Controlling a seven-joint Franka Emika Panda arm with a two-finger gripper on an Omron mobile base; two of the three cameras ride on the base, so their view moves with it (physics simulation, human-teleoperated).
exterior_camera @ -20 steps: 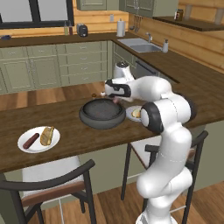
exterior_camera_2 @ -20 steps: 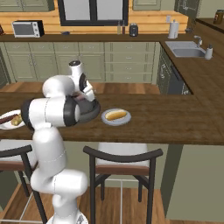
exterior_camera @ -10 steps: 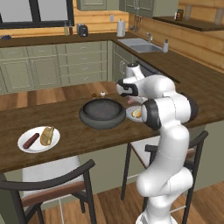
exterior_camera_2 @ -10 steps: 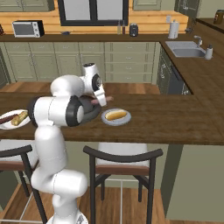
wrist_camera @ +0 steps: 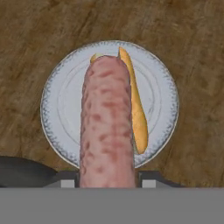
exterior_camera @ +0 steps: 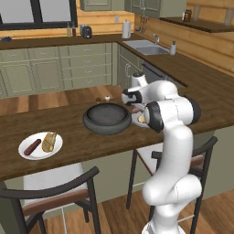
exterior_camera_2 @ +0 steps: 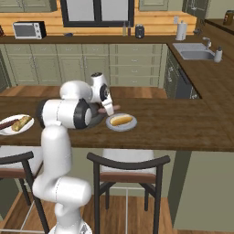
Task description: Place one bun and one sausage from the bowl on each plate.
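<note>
- Sausage — clamped between the jaws of the gripper; in the hand view it rises from the bottom centre of the frame towards the upper centre, its long axis running straight up the picture.
- Bun — lies on the near plate at the centre of the frame, directly beneath the sausage; its yellow edge shows along the sausage's right side, its long axis almost parallel, leaning slightly.
- Judgement: the coming move turns on this overlap — the sausage hangs above the plate and largely over the bun, so a straight release may land it on the bun, not beside it.
- Bowl — centre of the left base view, just left of the near plate; its dark rim shows at the lower left of the hand view.
- Far plate — lower left of the left base view, already carrying a bun and a sausage, well apart from the gripper.
</note>
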